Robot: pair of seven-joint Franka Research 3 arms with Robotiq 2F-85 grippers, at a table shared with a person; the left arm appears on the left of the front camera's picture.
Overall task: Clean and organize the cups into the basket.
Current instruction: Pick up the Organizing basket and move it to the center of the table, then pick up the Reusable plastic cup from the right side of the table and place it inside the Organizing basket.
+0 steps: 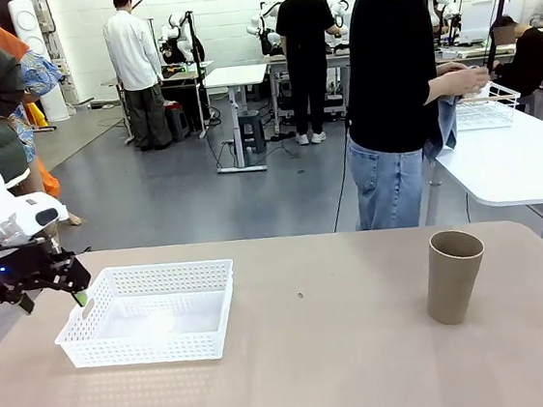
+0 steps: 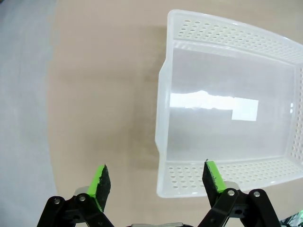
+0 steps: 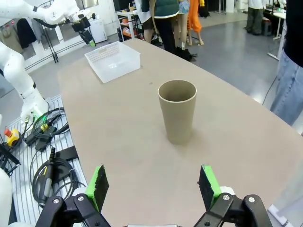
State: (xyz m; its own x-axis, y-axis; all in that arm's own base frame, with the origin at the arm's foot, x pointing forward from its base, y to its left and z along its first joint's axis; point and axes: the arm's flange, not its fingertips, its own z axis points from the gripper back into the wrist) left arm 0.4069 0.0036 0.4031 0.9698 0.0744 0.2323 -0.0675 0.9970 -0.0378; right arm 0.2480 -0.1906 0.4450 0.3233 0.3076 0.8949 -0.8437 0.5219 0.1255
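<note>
One tan-brown cup (image 1: 453,276) stands upright on the table's right side; the right wrist view shows that cup (image 3: 177,111) ahead of my right gripper (image 3: 154,187), which is open and a short way back from it. The white lattice basket (image 1: 149,314) sits at the left of the table with nothing in it. My left gripper (image 1: 53,296) hovers just off the basket's left end, open. In the left wrist view the basket (image 2: 227,109) lies to the right under the open left gripper (image 2: 157,179), whose right fingertip (image 2: 211,175) is over the basket's near wall.
A person (image 1: 391,94) in a black top stands beyond the table's far edge, hands at a white wire basket (image 1: 486,106) on another white table. Bare tabletop (image 1: 331,304) lies between basket and cup. Cables and the left arm's base (image 3: 23,90) lie off the table side.
</note>
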